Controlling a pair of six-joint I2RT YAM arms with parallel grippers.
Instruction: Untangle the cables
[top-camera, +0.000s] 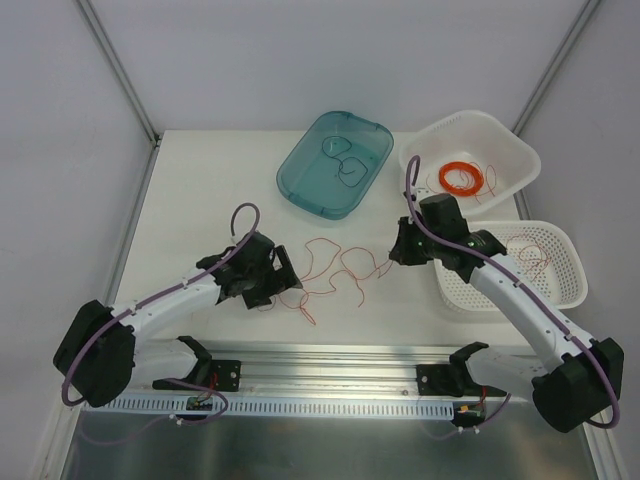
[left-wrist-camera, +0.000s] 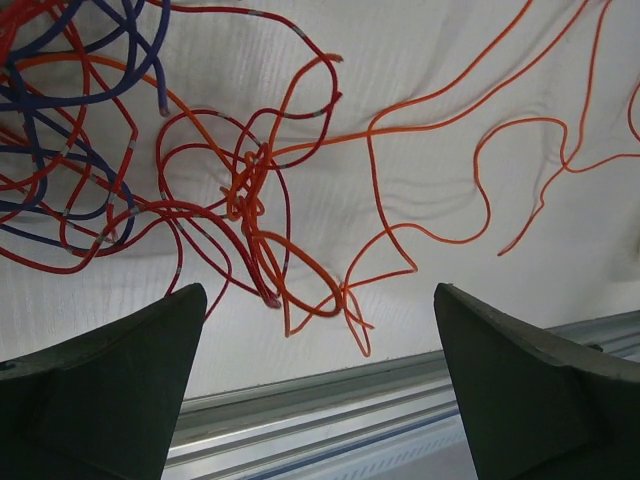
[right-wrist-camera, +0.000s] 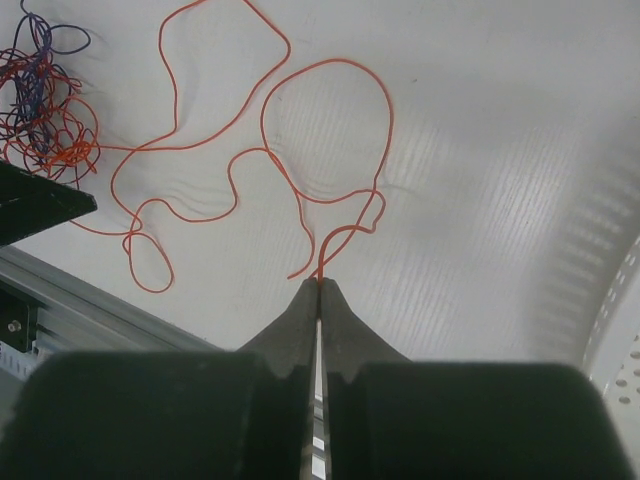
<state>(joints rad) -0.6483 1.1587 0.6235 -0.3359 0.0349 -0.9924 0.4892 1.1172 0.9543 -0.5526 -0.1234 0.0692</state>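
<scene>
- The table (top-camera: 200, 210) is viewed whole from high above and behind the arms (top-camera: 180, 295), from afar.
- The left wrist view is taken close over the tabletop, facing forward and down, with the left fingers (left-wrist-camera: 110, 380) at the lower corners.
- The right wrist view is taken from higher, with the right fingers (right-wrist-camera: 285, 335) at lower centre.
- The cables (top-camera: 325, 270) and the rail (top-camera: 330, 360) are shared by all three views.

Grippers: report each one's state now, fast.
Left gripper: open, empty, over the wire tangle.
Right gripper: shut on an orange wire.
</scene>
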